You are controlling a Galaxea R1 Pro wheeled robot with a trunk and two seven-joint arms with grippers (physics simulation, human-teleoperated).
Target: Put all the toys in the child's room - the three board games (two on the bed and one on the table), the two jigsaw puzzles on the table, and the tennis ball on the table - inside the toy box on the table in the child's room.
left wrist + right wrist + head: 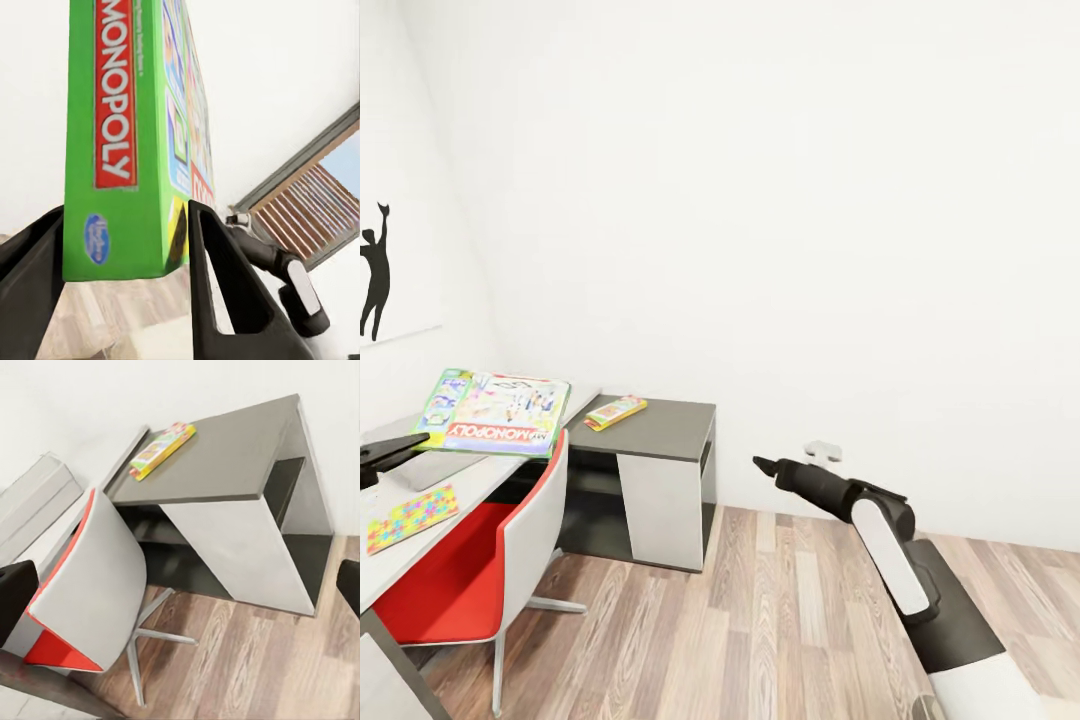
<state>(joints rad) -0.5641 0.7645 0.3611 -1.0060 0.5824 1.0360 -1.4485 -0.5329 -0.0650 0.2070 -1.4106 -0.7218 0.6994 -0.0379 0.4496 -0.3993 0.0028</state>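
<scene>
A green Monopoly board game point(495, 412) with a red banner hangs tilted over the pale table point(480, 480), and my left gripper point(395, 448) is shut on its edge. The left wrist view has the same box point(127, 135) clamped between both black fingers point(225, 292). Under it lies a grey bin that looks like the toy box point(430, 468), its flared side point(34, 502) also showing in the right wrist view. One jigsaw puzzle point(412, 518) lies flat on the table. A second, smaller board game point(615, 411) rests on the table's dark lower section point(217, 454). My right gripper point(765, 465) is open over the floor.
A red and grey swivel chair point(510, 540) stands tucked against the table, between the desk's pale part and its dark lower section. White walls close the corner behind. Wooden floor point(760, 620) stretches open in front of my right arm.
</scene>
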